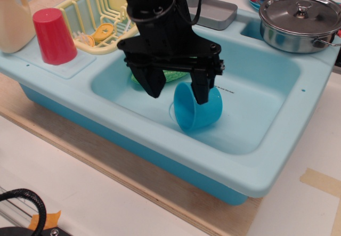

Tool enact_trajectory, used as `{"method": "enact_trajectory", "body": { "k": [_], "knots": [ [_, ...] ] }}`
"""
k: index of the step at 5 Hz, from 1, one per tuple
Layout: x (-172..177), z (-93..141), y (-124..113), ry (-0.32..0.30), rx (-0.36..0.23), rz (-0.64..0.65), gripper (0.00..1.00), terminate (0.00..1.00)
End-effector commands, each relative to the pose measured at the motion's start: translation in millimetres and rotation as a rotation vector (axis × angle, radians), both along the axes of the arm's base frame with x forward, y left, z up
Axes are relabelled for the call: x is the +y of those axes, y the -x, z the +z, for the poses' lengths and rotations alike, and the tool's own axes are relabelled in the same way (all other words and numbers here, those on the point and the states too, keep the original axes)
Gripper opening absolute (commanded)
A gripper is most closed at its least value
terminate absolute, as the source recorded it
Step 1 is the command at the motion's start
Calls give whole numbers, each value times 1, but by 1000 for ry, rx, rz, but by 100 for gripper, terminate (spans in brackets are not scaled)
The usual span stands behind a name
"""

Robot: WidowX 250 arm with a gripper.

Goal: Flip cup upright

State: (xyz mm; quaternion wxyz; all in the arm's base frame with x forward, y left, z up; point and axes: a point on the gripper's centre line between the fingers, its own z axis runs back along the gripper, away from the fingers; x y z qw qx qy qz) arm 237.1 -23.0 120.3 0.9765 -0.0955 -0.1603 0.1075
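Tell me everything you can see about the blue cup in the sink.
The blue cup is small, glossy and bright blue, apparently plastic, with smooth tapered sides. It lies on its side on the floor of the pale sink, its open mouth turned toward the sink's front-left. The black end effector is open and straddles it, one finger over its upper side and the other left of its rim. Whether they touch the cup is unclear.
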Motion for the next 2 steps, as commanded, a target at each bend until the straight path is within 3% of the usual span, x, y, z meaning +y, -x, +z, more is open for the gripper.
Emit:
{"method": "enact_trajectory", "body": {
  "k": [1,2],
  "knots": [
    [0,4,-13,75,-142,84,100,0],
    [-3,-2,-21,105,-191,97,100,0]
  ]
}}
